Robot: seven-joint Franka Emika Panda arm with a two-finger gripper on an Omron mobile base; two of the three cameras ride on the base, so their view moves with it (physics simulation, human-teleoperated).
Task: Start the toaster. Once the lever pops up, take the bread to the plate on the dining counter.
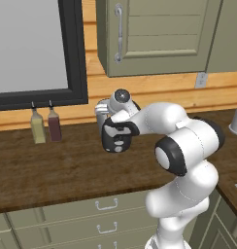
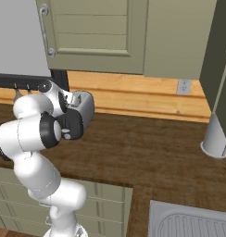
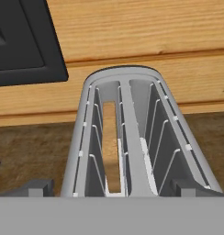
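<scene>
The arm is folded forward, and the gripper (image 3: 113, 187) points downward with both fingers (image 3: 38, 187) spread wide apart.

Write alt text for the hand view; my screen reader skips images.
Looking down into a shiny silver toaster with two slots on top, a tan bread slice standing in the left slot. The open tool's dark fingertips flank it, above a dark wood-grain counter and a wooden wall.
</scene>
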